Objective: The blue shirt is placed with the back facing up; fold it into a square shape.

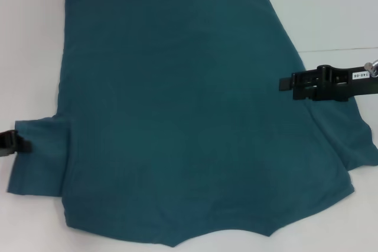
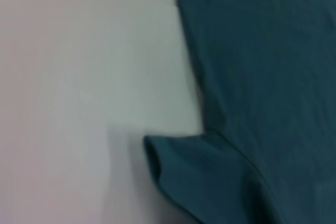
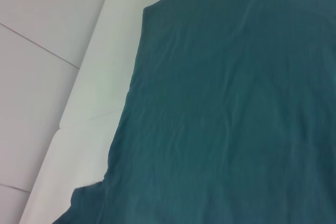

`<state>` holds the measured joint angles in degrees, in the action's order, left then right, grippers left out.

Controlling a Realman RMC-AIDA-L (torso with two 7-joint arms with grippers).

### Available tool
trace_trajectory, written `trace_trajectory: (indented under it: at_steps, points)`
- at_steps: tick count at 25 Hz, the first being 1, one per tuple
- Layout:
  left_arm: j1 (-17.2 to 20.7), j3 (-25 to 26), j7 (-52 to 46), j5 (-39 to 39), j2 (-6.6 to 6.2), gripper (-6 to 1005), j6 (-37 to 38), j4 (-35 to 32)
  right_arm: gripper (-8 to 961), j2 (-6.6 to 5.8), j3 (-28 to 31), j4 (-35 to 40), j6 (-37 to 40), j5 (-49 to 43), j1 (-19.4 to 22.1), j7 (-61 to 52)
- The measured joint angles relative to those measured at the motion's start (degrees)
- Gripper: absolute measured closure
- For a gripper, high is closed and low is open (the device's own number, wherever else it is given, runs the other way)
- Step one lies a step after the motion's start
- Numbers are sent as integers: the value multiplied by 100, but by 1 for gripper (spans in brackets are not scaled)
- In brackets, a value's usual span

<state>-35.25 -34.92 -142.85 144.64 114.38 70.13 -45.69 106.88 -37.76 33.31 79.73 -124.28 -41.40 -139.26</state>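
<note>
Blue shirt [image 1: 177,122] flat, collar toward robot, hem far; gripper states unclear.

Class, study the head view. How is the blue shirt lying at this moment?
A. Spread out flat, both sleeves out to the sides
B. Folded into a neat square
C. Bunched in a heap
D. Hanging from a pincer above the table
A: the blue shirt lies spread flat on the white table, a sleeve out on each side.
</note>
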Motion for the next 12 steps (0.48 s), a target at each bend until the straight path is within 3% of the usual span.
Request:
trace_trajectory:
  at_steps: [12]
  points:
    - [-62, -98, -549, 547, -8, 997, -30, -424, 363, 0, -3, 0, -2, 0, 0, -19]
